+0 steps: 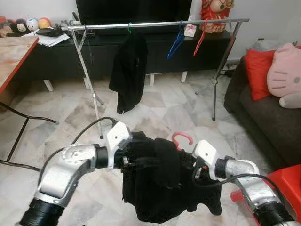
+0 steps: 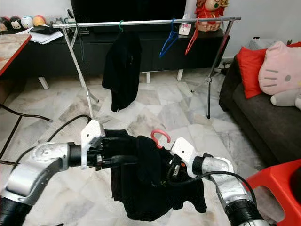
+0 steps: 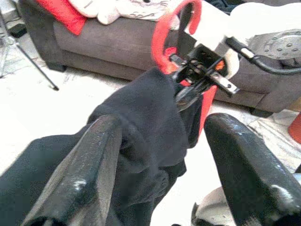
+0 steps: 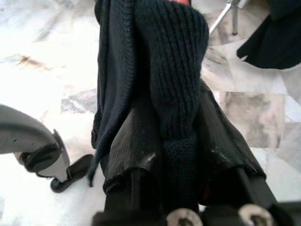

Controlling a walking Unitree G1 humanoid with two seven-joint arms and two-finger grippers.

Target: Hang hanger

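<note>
A black knitted garment (image 1: 160,188) hangs on a red hanger whose hook (image 1: 182,138) sticks up between my two arms, low over the floor. My right gripper (image 4: 164,117) is shut on the hanger through the knit, and a bit of red shows by its fingers. My left gripper (image 3: 162,125) is open around the garment's other shoulder: one finger (image 3: 89,165) lies against the cloth, the other stands apart from it. Further ahead stands the clothes rack with its metal rail (image 1: 155,23).
On the rail hang a black garment on a green hanger (image 1: 128,66), an empty blue hanger (image 1: 177,42) and an empty red hanger (image 1: 200,42). A grey sofa (image 1: 254,113) with cushions is on the right, a red stool (image 1: 287,188) near my right arm, a table (image 1: 14,52) on the left.
</note>
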